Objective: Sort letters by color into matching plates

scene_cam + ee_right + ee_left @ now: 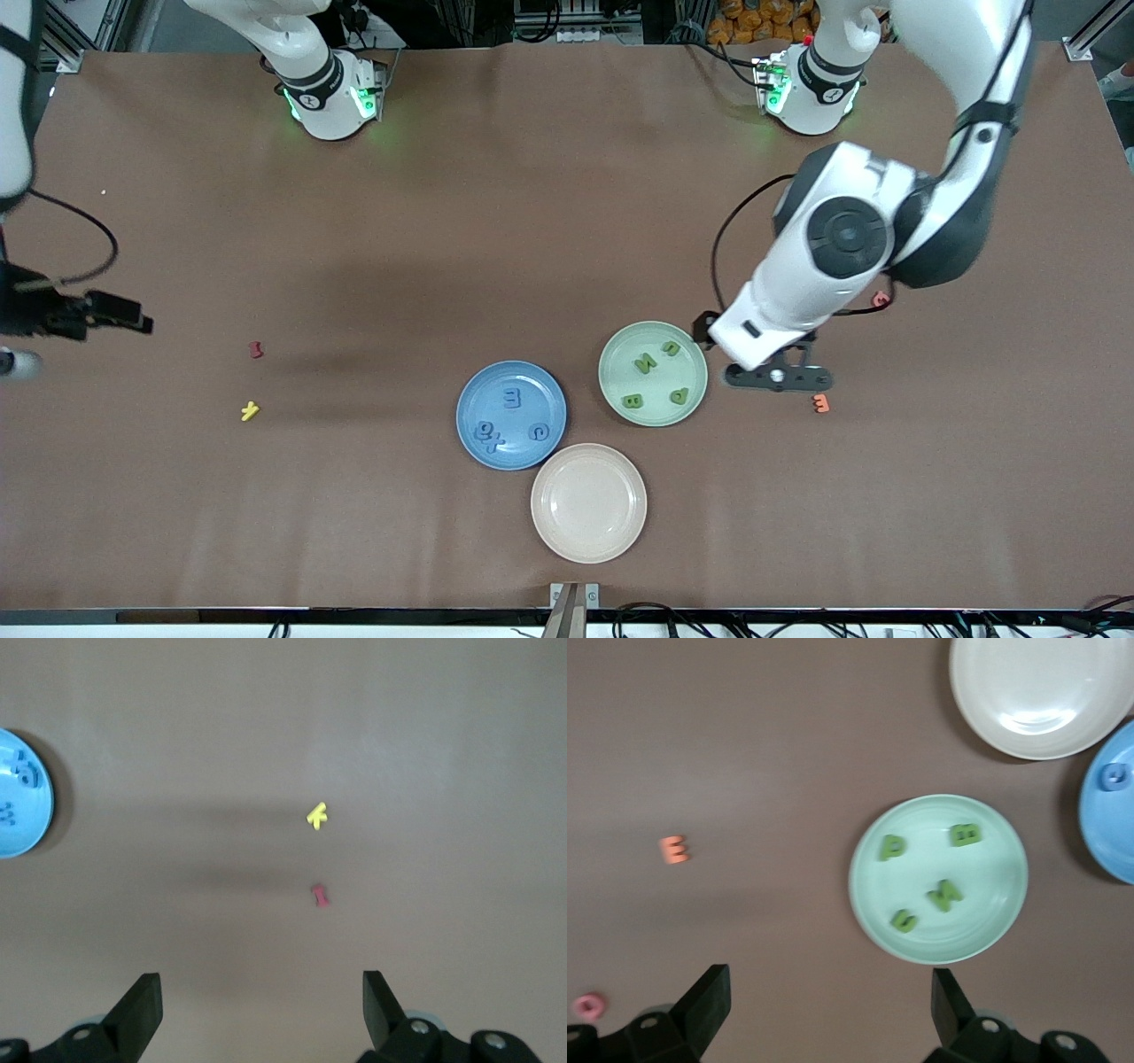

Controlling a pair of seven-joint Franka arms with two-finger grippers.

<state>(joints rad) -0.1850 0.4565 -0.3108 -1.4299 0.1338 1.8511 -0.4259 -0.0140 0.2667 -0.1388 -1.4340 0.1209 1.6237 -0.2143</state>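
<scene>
The blue plate [478, 394] holds several blue letters [513, 397]. The pale green plate [620, 377] beside it, toward the left arm's end, holds several green letters [645, 361]. My left gripper [777, 378] is open and empty over bare table just beside the green plate, toward the left arm's end. In the left wrist view the green plate [992, 881] with green letters [945, 895] lies ahead of the open gripper [830, 992]. My right gripper [106, 310] is open and empty over the right arm's end of the table; it also shows in the right wrist view [261, 988].
An empty beige-pink plate [588, 502] lies nearer the front camera than both plates. An orange letter [821, 403] and a pink letter [880, 299] lie near the left gripper. A red letter [256, 349] and a yellow letter [250, 411] lie toward the right arm's end.
</scene>
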